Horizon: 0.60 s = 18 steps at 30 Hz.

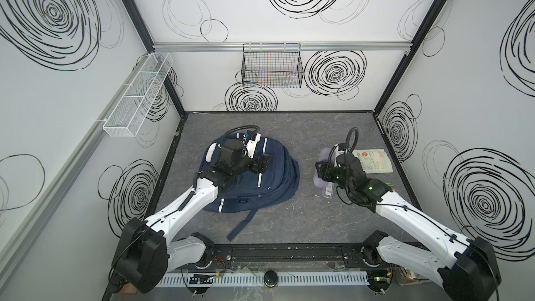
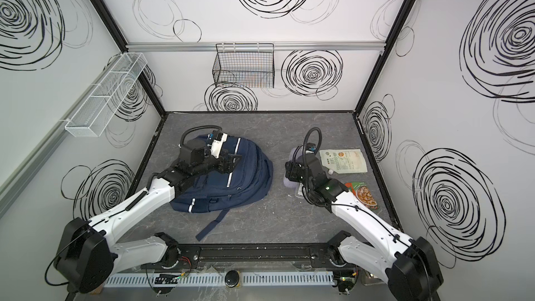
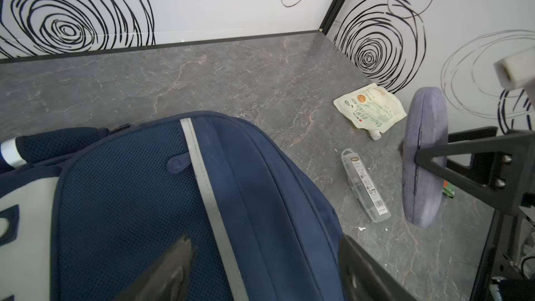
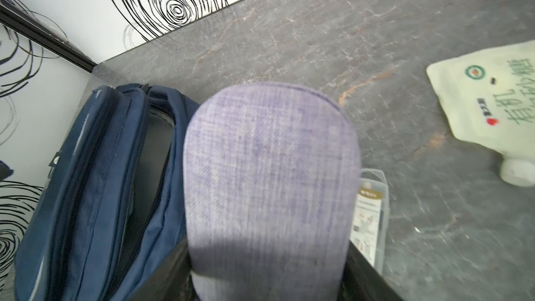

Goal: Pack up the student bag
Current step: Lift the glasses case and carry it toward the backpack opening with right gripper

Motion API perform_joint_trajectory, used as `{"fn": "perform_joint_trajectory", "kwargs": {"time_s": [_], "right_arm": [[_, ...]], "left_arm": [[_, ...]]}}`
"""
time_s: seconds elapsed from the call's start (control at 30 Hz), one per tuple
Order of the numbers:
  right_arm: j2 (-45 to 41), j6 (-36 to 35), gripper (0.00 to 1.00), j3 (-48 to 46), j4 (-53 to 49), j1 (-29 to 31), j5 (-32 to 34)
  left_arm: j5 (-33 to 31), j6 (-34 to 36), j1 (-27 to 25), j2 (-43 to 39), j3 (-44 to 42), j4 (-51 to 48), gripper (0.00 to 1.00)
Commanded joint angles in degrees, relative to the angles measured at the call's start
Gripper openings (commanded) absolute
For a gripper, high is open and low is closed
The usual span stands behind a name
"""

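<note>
the left gripper (image 3: 265, 241) hung low over the student bag (image 1: 260, 175), its jaws spread wide with nothing between them; whether a finger touched the mesh front could not be told. the bag lay flat on the grey table (image 1: 289, 212), left of centre, with its front panel and silver stripes facing up and one strap trailing toward the robot's base. in the right wrist view a zip along the bag's right-hand edge gaped, showing a dark opening (image 4: 156, 140) between the blue layers.

to the right, the right gripper (image 1: 320, 169) was clamped on a lavender pouch (image 4: 272, 169), held on edge and, as it looked, clear of the table, just beside the bag's open side. further right lay a clear plastic case (image 3: 364, 186), a white spouted sachet (image 1: 373, 160) and a printed snack packet (image 2: 364, 195), all loose on the table.

the step in hand seemed to be loading the first item, the pouch being carried toward the opening. the next move probably called for the left gripper to pinch the upper lip of the zip and lift it so that the mouth stood wide. the right arm could then slide the pouch in narrow edge first and let go only once it sat well inside.
</note>
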Motion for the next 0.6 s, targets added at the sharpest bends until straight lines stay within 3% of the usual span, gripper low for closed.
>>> {"fn": "perform_joint_trajectory", "kwargs": {"time_s": [0.0, 0.2, 0.57], "right_arm": [[5.14, -2.57, 0.46, 5.92, 9.87, 0.05, -3.17], [10.88, -3.24, 0.48, 9.17, 10.42, 0.05, -6.27], [8.9, -4.08, 0.48, 4.65, 12.07, 0.05, -6.37]], "left_arm": [[-1.45, -1.5, -0.55, 2.32, 2.4, -2.93, 0.81], [-6.59, 0.17, -4.87, 5.62, 3.82, -6.05, 0.81], [-16.88, 3.82, -10.63, 8.59, 5.66, -9.55, 0.78]]}}
